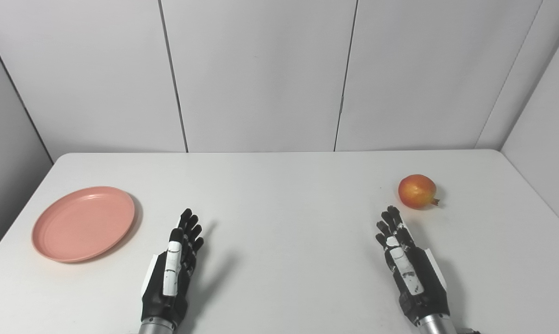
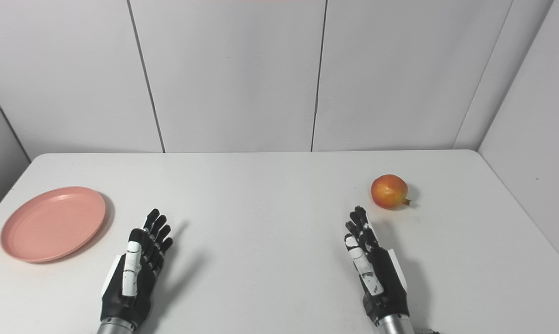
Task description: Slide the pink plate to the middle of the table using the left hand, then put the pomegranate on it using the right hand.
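Both robot hands, left (image 1: pixel 175 264) and right (image 1: pixel 407 264), open and empty on counter (image 1: pixel 284 208); plate (image 1: pixel 84 223) far left, pomegranate (image 1: pixel 417 191) just beyond right.

White table (image 1: pixel 279 185) — pink plate (image 1: pixel 83 223) lying left, pomegranate (image 1: pixel 417 191) right, well apart.

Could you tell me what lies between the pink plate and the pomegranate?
Only the two black hands, left and right, over bare white table, seen in both eye views.
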